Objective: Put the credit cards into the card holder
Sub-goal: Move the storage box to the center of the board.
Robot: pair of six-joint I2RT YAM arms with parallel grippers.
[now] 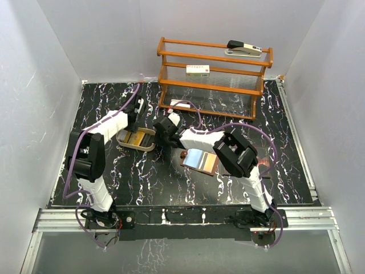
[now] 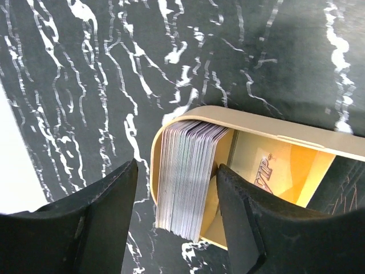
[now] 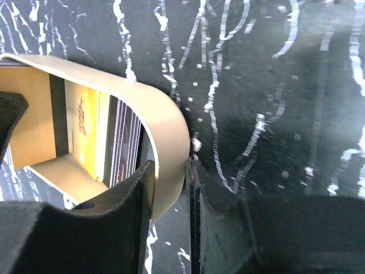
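While right gripper (image 3: 170,171) clamps the tray (image 3: 162,108), left gripper (image 2: 177,165), apart, straddles the credit cards (image 2: 183,191).

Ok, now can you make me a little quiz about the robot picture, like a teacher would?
1. True or false: the brown wallet is lying closed.
2. What is the right gripper pinching? A) the wallet B) the rim of the tan tray C) nothing
3. Fill in: the left gripper is ____ (open or shut), with one finger on each side of the card stack.

Key: 1 false, it lies open. 2 B. 3 open.
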